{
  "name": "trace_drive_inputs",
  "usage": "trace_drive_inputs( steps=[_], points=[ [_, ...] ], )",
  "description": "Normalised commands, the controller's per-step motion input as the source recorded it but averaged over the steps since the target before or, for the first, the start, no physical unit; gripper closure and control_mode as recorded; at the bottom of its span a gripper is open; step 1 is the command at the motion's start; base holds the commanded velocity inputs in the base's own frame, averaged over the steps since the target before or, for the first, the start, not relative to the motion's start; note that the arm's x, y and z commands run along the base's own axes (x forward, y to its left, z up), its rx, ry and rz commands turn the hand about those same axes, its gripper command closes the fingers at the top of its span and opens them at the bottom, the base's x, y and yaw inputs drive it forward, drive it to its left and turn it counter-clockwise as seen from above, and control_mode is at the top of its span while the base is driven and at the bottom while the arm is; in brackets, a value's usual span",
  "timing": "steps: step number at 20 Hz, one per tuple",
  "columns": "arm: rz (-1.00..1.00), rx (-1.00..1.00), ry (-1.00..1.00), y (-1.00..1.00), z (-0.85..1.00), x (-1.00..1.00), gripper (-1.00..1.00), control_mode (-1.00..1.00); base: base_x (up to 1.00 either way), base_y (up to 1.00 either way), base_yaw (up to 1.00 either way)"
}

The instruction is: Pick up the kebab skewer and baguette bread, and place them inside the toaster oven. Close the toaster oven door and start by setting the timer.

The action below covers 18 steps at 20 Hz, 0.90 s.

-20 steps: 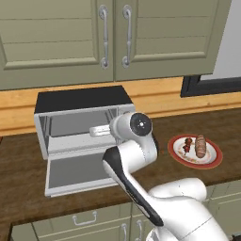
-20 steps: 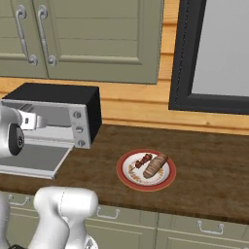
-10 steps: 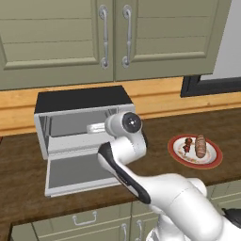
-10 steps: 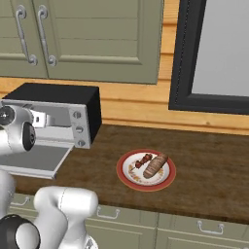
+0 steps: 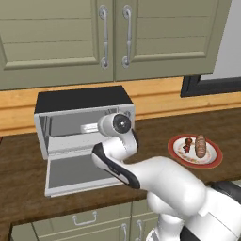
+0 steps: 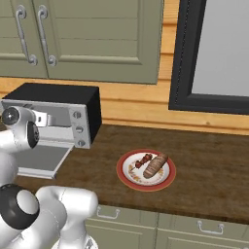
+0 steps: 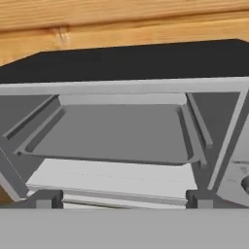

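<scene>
The toaster oven (image 5: 82, 101) stands on the counter with its door (image 5: 75, 173) dropped flat open. My gripper (image 5: 89, 128) hangs in front of the oven's mouth, pointing in. In the hand view the gripper (image 7: 124, 200) is open, its fingertips (image 7: 46, 199) far apart with nothing between them, facing the bare oven floor (image 7: 116, 131). The kebab skewer (image 5: 188, 145) and the baguette bread (image 5: 201, 146) lie side by side on a red-rimmed plate (image 5: 212, 160) to the oven's right. In the right base view the skewer (image 6: 143, 160) lies left of the baguette (image 6: 155, 166).
Three knobs (image 6: 77, 129) run down the toaster oven's right panel. Green wall cabinets (image 5: 113, 37) hang above the counter, with a dark-framed window (image 6: 214, 53) at the right. Brown countertop (image 6: 209, 170) stretches between the oven and the plate and beyond it.
The hand has slid a little to the left, closer to the oven's mouth. Its jaws have stayed open. Plate, skewer and baguette have not moved.
</scene>
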Motion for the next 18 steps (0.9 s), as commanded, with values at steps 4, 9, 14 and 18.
trace_drive_inputs(
  steps=[4,9,14,18],
  points=[
    [0.0,0.01,0.0,0.02,-0.29,0.5,-1.0,-1.0,0.0,0.0,0.0],
    [0.0,0.02,0.0,0.04,-0.27,0.43,-1.0,-1.0,0.0,0.0,0.0],
    [0.0,0.0,0.0,0.09,-0.35,0.31,-1.0,-1.0,0.0,0.0,0.0],
    [0.0,0.0,0.0,0.16,-0.21,0.24,-1.0,-1.0,0.0,0.0,0.0]
  ],
)
